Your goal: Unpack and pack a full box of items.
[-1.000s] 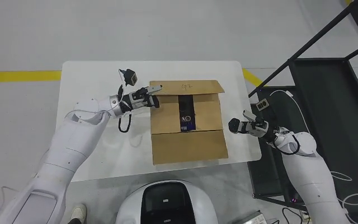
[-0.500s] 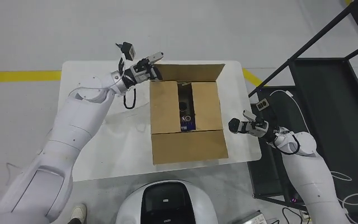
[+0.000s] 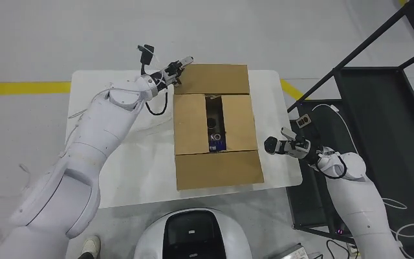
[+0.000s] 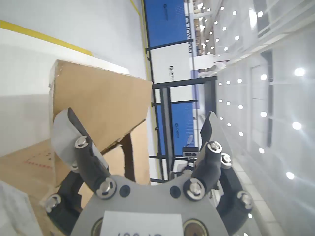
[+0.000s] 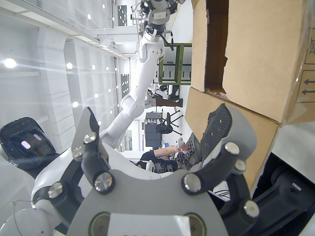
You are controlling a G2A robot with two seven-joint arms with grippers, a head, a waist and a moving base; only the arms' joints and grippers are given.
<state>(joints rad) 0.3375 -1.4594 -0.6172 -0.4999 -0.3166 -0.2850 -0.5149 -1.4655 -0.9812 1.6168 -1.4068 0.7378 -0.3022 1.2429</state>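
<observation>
A cardboard box (image 3: 194,123) stands in the middle of the white table (image 3: 129,168). Its far flap (image 3: 215,78) lies folded back outward and its near flap (image 3: 220,169) lies flat toward me. The two side flaps leave a narrow gap where dark items (image 3: 217,129) show. My left gripper (image 3: 182,65) is open at the far flap's left corner; in the left wrist view one finger (image 4: 66,128) rests against that flap (image 4: 103,101). My right gripper (image 3: 270,144) (image 5: 152,126) is open beside the box's right wall (image 5: 258,50), holding nothing.
A black metal rack (image 3: 365,97) stands right of the table, close to my right arm. Bare tabletop lies to the left of the box and along the front edge. A yellow line (image 3: 32,87) runs across the floor beyond the table.
My left gripper has moved from the box's left flap toward the table's far edge, and the far flap has swung from partly raised to folded back flat. The right arm has stayed still.
</observation>
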